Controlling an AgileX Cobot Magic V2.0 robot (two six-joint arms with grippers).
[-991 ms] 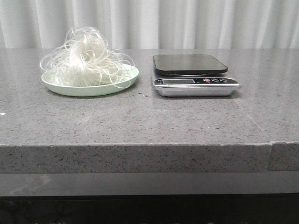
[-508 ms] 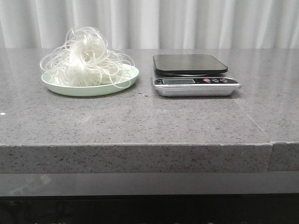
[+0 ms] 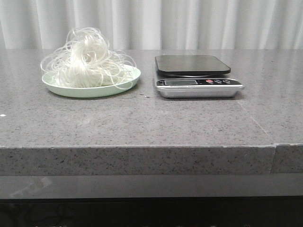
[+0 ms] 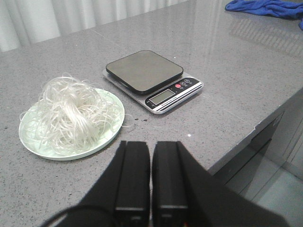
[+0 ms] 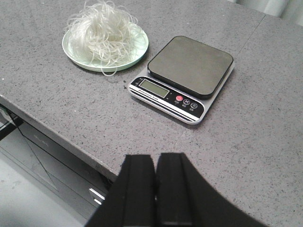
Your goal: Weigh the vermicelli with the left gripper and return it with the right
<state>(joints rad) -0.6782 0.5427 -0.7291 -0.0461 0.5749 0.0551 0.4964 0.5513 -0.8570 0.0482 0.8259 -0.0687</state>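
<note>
The vermicelli (image 3: 87,59) is a fluffy white mound on a pale green plate (image 3: 59,87) at the left of the grey counter. It also shows in the left wrist view (image 4: 71,111) and the right wrist view (image 5: 105,26). A kitchen scale (image 3: 194,73) with a bare black platform stands to its right, also in the wrist views (image 4: 147,71) (image 5: 189,64). My left gripper (image 4: 151,144) is shut and empty, above the counter's front edge, short of the plate. My right gripper (image 5: 156,156) is shut and empty, near the front edge, short of the scale. Neither gripper shows in the front view.
A blue cloth (image 4: 265,7) lies at the far side of the counter. White curtains (image 3: 151,23) hang behind it. The counter's front edge (image 3: 142,146) drops to a dark cabinet below.
</note>
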